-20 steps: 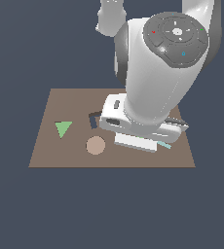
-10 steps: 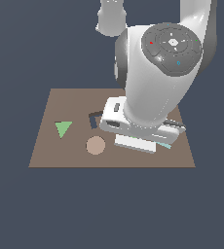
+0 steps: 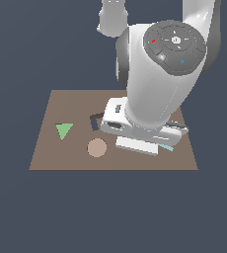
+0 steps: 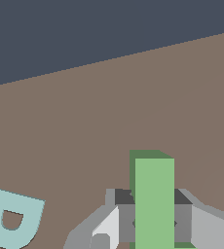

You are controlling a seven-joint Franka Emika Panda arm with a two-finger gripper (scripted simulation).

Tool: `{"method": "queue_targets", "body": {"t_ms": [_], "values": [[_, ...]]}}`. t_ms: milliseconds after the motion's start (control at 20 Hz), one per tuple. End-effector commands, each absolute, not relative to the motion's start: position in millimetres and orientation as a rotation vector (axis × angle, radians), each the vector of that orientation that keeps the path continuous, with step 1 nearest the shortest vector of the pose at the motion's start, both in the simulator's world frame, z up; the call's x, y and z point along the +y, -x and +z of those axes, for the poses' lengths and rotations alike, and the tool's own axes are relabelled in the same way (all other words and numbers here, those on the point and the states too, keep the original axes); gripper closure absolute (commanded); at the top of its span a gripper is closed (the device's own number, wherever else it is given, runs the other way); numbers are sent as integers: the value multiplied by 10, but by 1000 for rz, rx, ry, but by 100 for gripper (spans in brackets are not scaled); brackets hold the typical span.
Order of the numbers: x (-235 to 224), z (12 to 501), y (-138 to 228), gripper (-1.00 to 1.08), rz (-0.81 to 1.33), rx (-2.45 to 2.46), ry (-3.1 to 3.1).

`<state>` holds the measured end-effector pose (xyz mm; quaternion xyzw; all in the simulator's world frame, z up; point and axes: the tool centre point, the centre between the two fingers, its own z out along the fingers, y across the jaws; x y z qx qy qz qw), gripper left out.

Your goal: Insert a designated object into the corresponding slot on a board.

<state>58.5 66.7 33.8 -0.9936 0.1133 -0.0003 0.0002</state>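
L block (image 4: pixel 154 202) pinched between gripper (image 4: pixel 154 222) fingers, above board (image 3: pixel 61 106).
Slot (image 3: pixel 94 121) lies at 9 o'clock of the arm in exterior view; align block's arms with recess before lowering, avoiding the letter R (image 4: pixel 11 219).

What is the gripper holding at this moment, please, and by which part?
The gripper holds the green L block, its fingers pressed on the two sides of one arm, which sticks out beyond them. The block's other arm is hidden.
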Motion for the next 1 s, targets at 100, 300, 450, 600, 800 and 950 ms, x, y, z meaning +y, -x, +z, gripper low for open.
{"method": "queue_targets", "body": {"t_ms": [100,300,450,600,800,950], "values": [[668,333,-576,108,1,345,3122],[671,334,-550,108,1,297,3127],[675,336,-516,108,0,236,3133],[678,338,-470,108,0,153,3138],[677,342,-390,108,0,10,3141],[670,346,-317,108,0,-121,3139]]}}
